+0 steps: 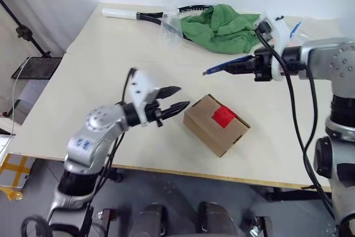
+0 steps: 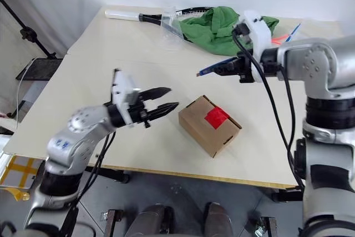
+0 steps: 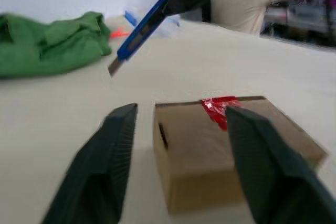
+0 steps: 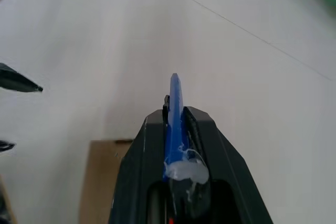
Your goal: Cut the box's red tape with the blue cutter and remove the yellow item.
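I see right gripper (image 1: pixel 244 67) clenching cutter (image 1: pixel 224 66) above table (image 1: pixel 100 81), left gripper (image 1: pixel 176 99) spread beside box (image 1: pixel 208 129), contents hidden.

Brown box (image 1: pixel 216 124), red tape (image 1: pixel 224 116)

- The two head views look forward and down from above the table (image 1: pixel 111 137); both share the box (image 1: pixel 216 124), the left gripper (image 1: pixel 175 100), the right gripper (image 1: pixel 239 66) and the green cloth (image 1: pixel 222 26) beyond them
- The left wrist view looks almost level along the left gripper's fingers (image 3: pixel 105 166), very near the box just ahead of them, its red tape (image 3: pixel 220 109) on top
- It also catches the blue cutter (image 3: pixel 149 24) above the box
- The right wrist view looks steeply down along the cutter clamped in the right gripper, the box's edge below it, the left gripper's tips at the side
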Tool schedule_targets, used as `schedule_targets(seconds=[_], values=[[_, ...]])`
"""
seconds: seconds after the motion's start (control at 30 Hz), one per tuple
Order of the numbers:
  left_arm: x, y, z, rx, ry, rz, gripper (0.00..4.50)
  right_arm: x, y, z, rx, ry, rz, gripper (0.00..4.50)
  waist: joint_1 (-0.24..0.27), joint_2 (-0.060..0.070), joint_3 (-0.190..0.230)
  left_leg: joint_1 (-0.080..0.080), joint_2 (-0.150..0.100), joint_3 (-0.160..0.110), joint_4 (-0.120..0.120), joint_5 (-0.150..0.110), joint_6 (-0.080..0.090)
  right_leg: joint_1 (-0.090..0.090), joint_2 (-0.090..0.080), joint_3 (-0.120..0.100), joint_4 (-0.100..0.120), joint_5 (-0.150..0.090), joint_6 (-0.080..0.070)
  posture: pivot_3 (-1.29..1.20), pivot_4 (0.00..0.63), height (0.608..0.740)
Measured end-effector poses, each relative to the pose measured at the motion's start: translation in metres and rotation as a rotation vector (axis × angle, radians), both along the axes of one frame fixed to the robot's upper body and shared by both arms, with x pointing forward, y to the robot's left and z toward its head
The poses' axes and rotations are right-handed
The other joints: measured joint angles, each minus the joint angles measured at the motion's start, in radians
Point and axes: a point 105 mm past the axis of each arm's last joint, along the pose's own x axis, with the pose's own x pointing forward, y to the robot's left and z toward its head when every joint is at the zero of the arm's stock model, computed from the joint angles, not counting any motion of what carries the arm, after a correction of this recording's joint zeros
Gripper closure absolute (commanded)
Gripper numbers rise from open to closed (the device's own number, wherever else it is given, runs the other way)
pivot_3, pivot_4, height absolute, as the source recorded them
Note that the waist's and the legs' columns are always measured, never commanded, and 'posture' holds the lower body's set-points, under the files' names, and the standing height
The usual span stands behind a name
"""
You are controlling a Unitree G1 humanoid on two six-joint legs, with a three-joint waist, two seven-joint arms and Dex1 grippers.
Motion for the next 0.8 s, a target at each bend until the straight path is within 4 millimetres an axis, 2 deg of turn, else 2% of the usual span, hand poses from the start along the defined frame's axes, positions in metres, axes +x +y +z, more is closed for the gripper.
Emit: schedule_targets(seconds=[0.17,0.3,0.53,0.8], values=[[0.015,-0.018,-0.015,0.092,0.048,-0.042,4.48,-0.010,-0.005,-0.003,-0.018,-0.009,-0.023,4.37,-0.009,0.000,0.000,0.000,0.003,0.001,0.000,0.000,0.000,-0.001,0.001,-0.002,0.000,0.000,0.000,0.00,0.150,0.740],[0.020,-0.032,-0.017,0.196,0.064,-0.078,4.50,-0.017,-0.005,-0.003,-0.027,-0.030,-0.033,4.37,-0.007,0.000,0.000,-0.001,0.002,0.001,0.001,0.000,0.000,-0.001,0.000,-0.001,0.000,0.000,0.000,0.00,0.150,0.740],[0.021,-0.039,-0.028,0.286,0.186,-0.127,4.50,-0.022,0.001,-0.013,-0.042,-0.027,-0.014,4.37,-0.007,0.000,0.000,-0.001,0.002,0.000,0.001,0.000,0.000,-0.001,0.000,-0.002,0.000,0.000,0.000,0.00,0.150,0.740],[0.018,-0.038,-0.037,0.322,0.243,-0.146,4.50,-0.024,0.007,-0.040,-0.093,0.046,0.014,4.37,-0.007,0.000,0.000,-0.001,0.002,0.000,0.001,0.000,0.000,-0.001,0.001,-0.001,0.000,0.000,0.000,0.00,0.150,0.740]])
